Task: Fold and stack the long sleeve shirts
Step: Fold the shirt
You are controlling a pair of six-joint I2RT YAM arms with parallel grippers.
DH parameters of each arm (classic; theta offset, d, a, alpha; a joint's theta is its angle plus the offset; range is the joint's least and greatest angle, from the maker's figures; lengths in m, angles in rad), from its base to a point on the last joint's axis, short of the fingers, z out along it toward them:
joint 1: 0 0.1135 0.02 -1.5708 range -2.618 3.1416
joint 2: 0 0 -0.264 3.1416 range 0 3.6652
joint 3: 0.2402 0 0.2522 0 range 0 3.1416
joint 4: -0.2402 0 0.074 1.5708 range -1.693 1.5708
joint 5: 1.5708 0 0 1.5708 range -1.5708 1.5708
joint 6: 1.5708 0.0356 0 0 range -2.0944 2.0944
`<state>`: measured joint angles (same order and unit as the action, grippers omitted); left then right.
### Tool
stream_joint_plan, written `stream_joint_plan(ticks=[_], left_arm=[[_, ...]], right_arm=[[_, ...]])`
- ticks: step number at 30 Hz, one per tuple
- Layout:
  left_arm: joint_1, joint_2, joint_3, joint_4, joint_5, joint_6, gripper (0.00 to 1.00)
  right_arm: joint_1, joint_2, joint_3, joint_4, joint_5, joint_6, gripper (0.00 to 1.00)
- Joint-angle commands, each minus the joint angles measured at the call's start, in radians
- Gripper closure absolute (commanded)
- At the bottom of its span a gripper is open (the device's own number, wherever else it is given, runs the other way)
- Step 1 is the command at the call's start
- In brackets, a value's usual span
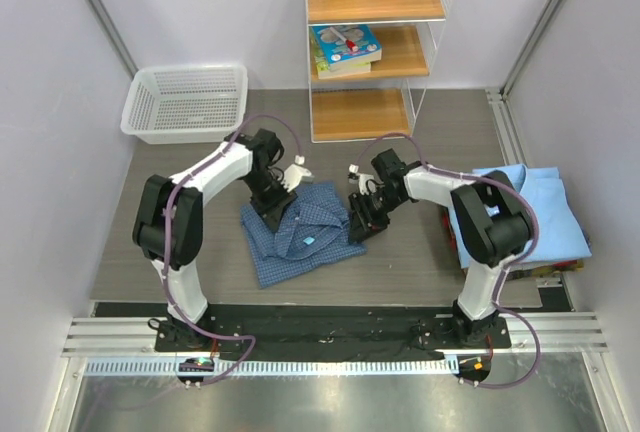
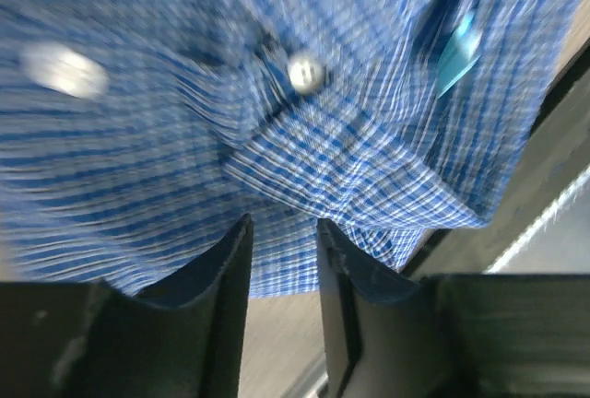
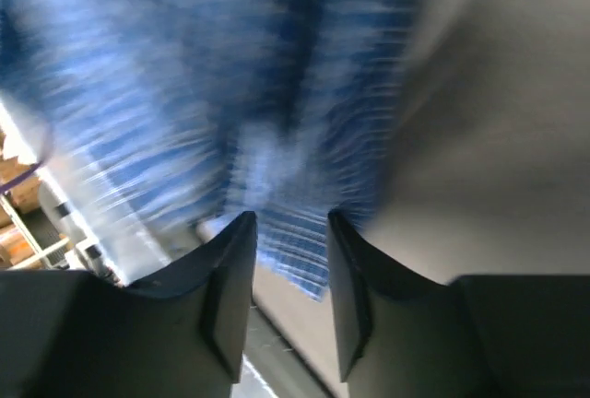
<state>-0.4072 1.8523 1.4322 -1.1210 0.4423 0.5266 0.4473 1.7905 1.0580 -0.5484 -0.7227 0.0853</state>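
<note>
The dark blue checked shirt (image 1: 300, 237) lies rumpled and partly folded at the middle of the table (image 1: 410, 267), a small teal label showing; the left gripper (image 1: 270, 207) is down at its far left edge, the right gripper (image 1: 358, 227) at its right edge; each pair of jaws stands partly apart with checked cloth at the gap, but the wrist views are blurred and I cannot tell whether either pinches it; the light blue shirt (image 1: 545, 217) rests folded at the table's right edge; a white mesh basket (image 1: 185, 102) sits in the far left corner.
</note>
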Motion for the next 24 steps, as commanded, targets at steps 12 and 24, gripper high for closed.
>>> stream_joint_plan(ticks=[12, 24], left_arm=[[-0.39, -0.128, -0.291, 0.173, 0.168, -0.114, 0.75], [-0.022, -0.214, -0.101, -0.037, 0.087, 0.191, 0.61]], right_arm=[[0.065, 0.419, 0.724, 0.001, 0.204, -0.165, 0.52], [-0.027, -0.025, 0.29, -0.082, 0.086, -0.095, 0.39]])
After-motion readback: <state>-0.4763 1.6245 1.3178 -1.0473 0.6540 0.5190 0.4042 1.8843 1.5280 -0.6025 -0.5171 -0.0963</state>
